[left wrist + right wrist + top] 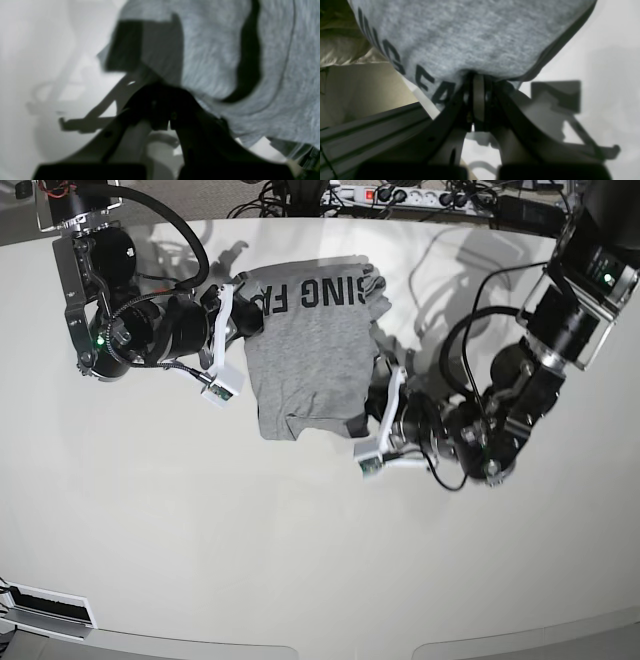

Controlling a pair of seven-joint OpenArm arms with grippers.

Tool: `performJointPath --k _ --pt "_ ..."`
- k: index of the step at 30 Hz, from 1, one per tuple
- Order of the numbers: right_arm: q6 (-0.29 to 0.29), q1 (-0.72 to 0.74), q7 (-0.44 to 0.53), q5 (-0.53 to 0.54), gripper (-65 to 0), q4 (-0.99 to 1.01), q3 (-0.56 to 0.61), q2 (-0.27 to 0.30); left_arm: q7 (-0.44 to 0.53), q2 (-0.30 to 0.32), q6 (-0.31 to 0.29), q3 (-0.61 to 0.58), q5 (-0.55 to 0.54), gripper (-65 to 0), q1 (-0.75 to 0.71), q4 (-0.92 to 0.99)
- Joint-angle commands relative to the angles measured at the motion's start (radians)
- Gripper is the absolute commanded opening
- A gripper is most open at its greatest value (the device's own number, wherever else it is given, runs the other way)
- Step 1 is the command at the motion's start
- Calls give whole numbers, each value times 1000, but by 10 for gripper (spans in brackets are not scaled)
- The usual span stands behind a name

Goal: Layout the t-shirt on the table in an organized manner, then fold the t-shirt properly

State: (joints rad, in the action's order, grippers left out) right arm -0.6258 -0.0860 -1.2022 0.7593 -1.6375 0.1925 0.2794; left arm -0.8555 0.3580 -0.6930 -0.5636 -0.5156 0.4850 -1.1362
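The heather-grey t-shirt (315, 350) lies partly bunched on the off-white table (300, 540), with black block lettering facing up at its far end. My right gripper (243, 315) is at the shirt's left edge. In the right wrist view it (476, 75) is shut on a puckered edge of the t-shirt (475, 37), beside the lettering. My left gripper (378, 392) is at the shirt's right edge near the bottom corner. In the left wrist view it (161, 87) is shut, its tips meeting gathered cloth of the t-shirt (212, 50), where a darker folded patch shows.
A power strip with cables (400, 195) runs along the table's far edge. A small white box (45, 610) sits at the near left corner. A metal rail (370, 125) shows beyond the table's edge in the right wrist view. Bare tabletop (30, 50) spreads before the shirt.
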Motion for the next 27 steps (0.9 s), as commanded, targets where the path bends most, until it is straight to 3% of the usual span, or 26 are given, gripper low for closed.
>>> performJointPath --k 1,5,9,11,15,17,27 --pt "2 13 11 12 -650 -36 -19 6 12 9 -5 8 -17 -650 47 -13" --pt "-5 14 12 3 -650 -107 -99 6 -93 11 -5 9 -78 -650 100 -13" --pt "-25 8 8 102 -650 -195 -219 6 -229 47 -5 9 -297 -650 135 -17" --pt "-72 -8 -17 220 -650 -229 -296 6 -275 72 -5 12 -426 -650 139 -29" --pt "-72 -69 -129 565 -650 -256 -465 6 -381 135 -5 35 -672 -650 129 -80" --pt "-72 -93 -194 724 -650 -257 -535 -7 -415 175 -5 62 -745 -650 107 -132" --pt "-72 -250 -194 724 -650 -359 -734 -21 -463 314 -5 373 -837 -650 -270 -630"
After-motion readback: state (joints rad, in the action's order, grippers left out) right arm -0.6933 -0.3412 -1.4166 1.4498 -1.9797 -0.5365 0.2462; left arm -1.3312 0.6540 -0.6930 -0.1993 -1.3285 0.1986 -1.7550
